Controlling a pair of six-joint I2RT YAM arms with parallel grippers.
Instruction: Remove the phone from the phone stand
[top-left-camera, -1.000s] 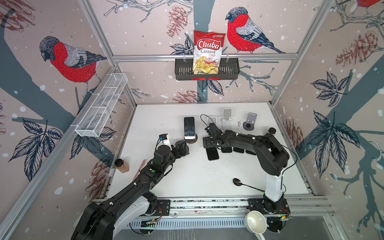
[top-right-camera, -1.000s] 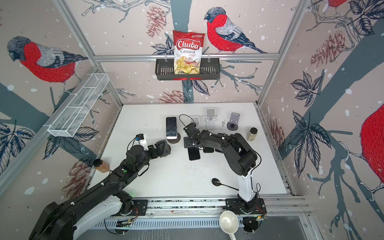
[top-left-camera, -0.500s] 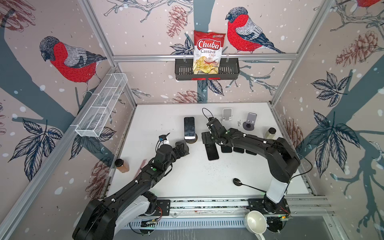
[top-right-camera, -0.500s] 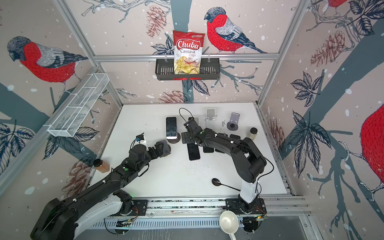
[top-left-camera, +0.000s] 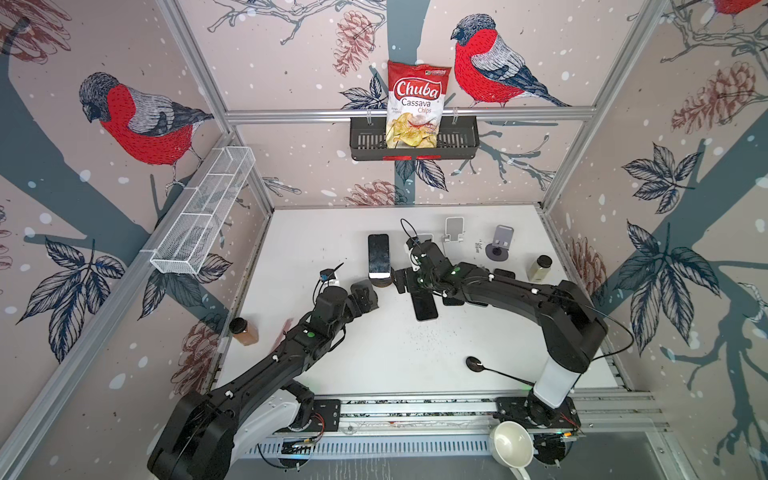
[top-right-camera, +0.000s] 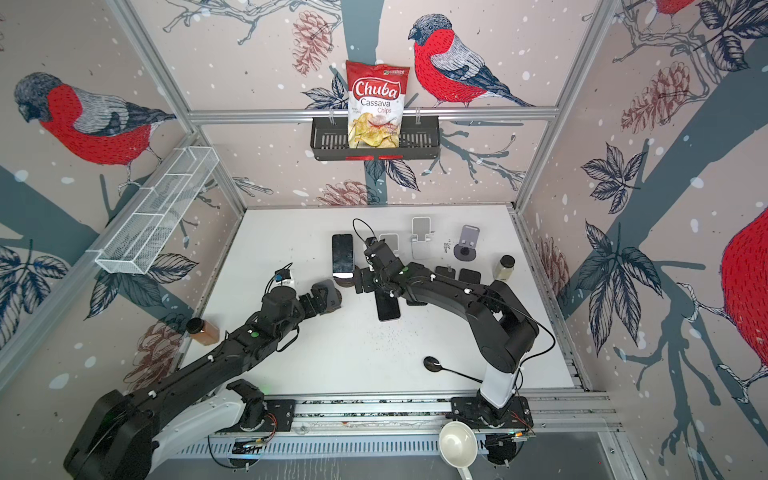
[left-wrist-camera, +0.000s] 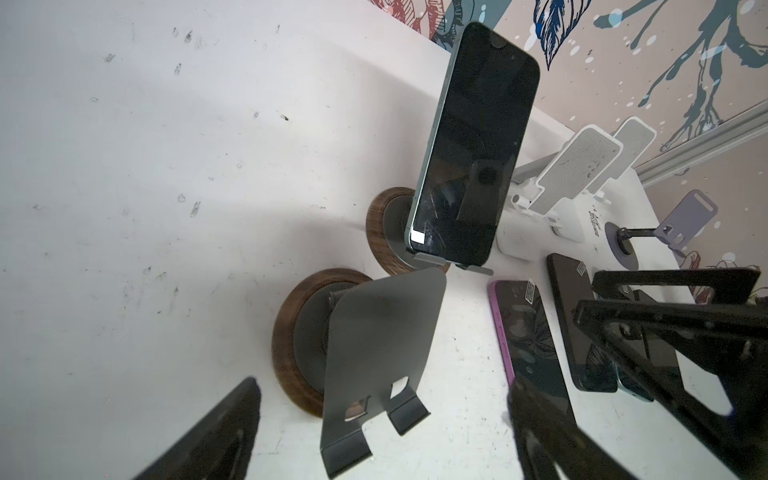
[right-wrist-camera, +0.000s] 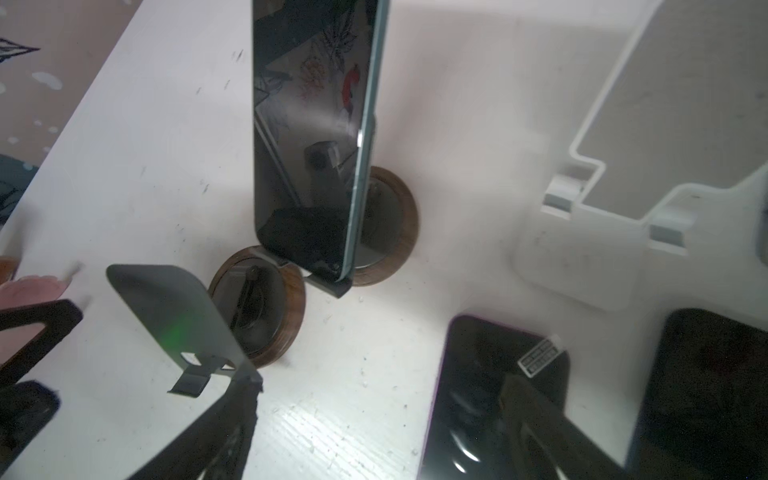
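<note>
In both top views the phone (top-left-camera: 378, 254) leans upright on its phone stand (top-left-camera: 382, 283), in the far half of the white surface (top-left-camera: 332, 365) and a little nearer its left edge. The left pincer (top-left-camera: 367, 297) hangs just on the near side of the stand, and the right pincer (top-left-camera: 405, 281) hangs just beside its base, over flat-lying phones (top-left-camera: 424, 308). In the left wrist view the left pincer's jaws stand wide, with only an empty stand (left-wrist-camera: 382, 332) showing between them, apparently touching neither. The phone's bottom edge sits in two small lips (left-wrist-camera: 432, 258), and the glass shows a small white patch near one lower corner. In the right wrist view the right pincer gapes wide too, holding nothing, and the phone shows its dark screen at a slant, resting back on the plate. It should handle as a stiff, fairly light slab, glossy, slippery and fragile. Best pinched across its two long side edges above the middle, then raised clear of the lips, since the stand may tip or drag along
</note>
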